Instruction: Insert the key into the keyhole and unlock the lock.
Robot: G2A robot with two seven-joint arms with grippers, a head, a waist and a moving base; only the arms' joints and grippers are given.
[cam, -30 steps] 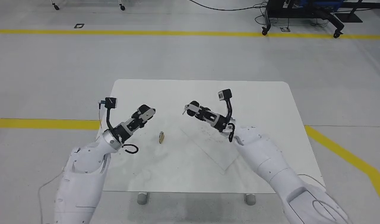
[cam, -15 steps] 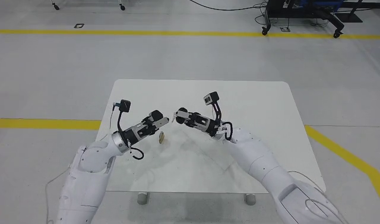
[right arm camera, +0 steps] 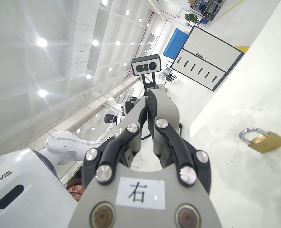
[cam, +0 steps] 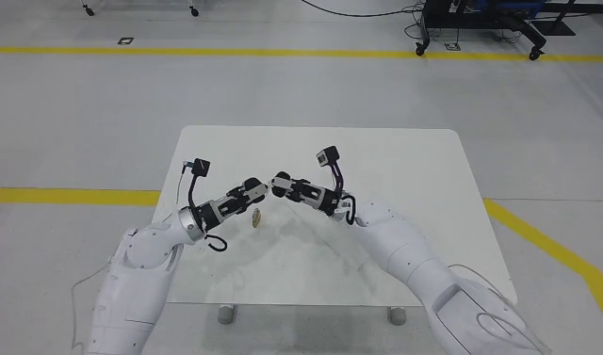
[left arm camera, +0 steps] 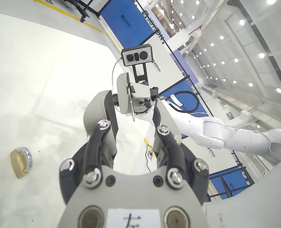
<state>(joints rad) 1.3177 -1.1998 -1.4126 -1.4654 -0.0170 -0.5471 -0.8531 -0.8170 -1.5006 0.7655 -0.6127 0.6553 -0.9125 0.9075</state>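
A: Right gripper (cam: 279,186) clenched on what looks like key (left arm camera: 132,110); left gripper (cam: 251,189) released, facing it.
B: Lock (cam: 255,219)?
A: On table (cam: 415,167), 6 o'clock of both. Pre-insertion, I reckon; next: steady lock, line key w/ keyhole.

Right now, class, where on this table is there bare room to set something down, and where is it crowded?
On the table, bare: the far strip beyond both arms, and the right side between the right arm and the edge. Crowded: left of centre, where the left tool and the right tool, gripping the key, nearly meet by the padlock.
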